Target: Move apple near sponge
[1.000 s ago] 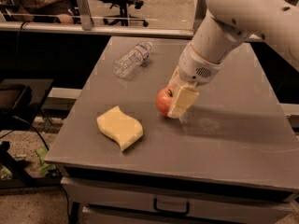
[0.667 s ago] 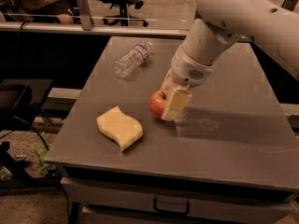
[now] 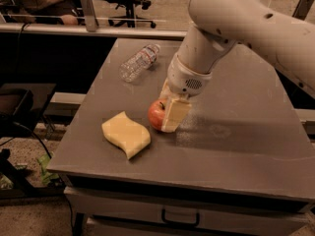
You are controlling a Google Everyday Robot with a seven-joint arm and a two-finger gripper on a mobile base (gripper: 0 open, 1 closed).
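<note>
The white arm (image 3: 246, 18) comes in from the upper right of the apple (image 3: 155, 117), elbow high, and the wrist (image 3: 189, 75) is bent steeply down just above it. The gripper (image 3: 166, 117) sits low at the apple, with its pale-yellow fingers (image 3: 174, 114) opening at it and the near finger on the apple's right

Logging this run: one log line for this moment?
gripper low over table, jaws opening at apple | apple close beside sponge | bottle lying behind

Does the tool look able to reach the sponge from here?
Likely yes: the tool, opening at the apple, sits close beside the sponge, with only bare table between; the bottle lies well behind.
</note>
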